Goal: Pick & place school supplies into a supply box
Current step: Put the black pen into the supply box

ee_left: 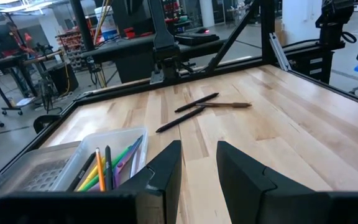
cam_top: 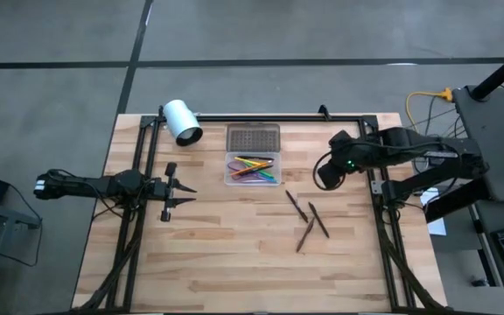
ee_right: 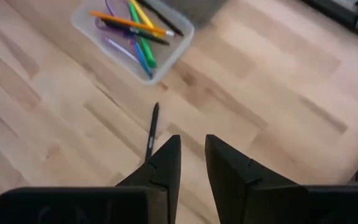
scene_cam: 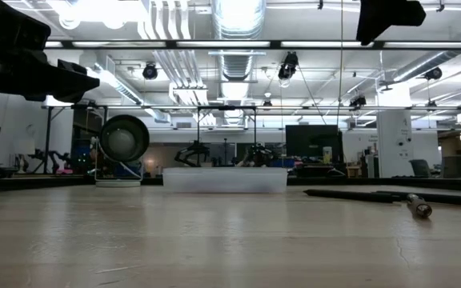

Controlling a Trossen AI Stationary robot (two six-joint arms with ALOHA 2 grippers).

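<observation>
Supply box [cam_top: 252, 168] untouched — left end effector [cam_top: 185, 196] slightly parted, empty; right end effector [ee_right: 191, 155] likewise, above dark pencils [cam_top: 308, 220].

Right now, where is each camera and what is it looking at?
High view: above, looking down; table, both arms.
Low view: at tabletop height, facing the supply box.
Left wrist view: behind the left gripper, facing dark pens.
Right wrist view: behind the right gripper, above the box.
All four views show the box.
</observation>
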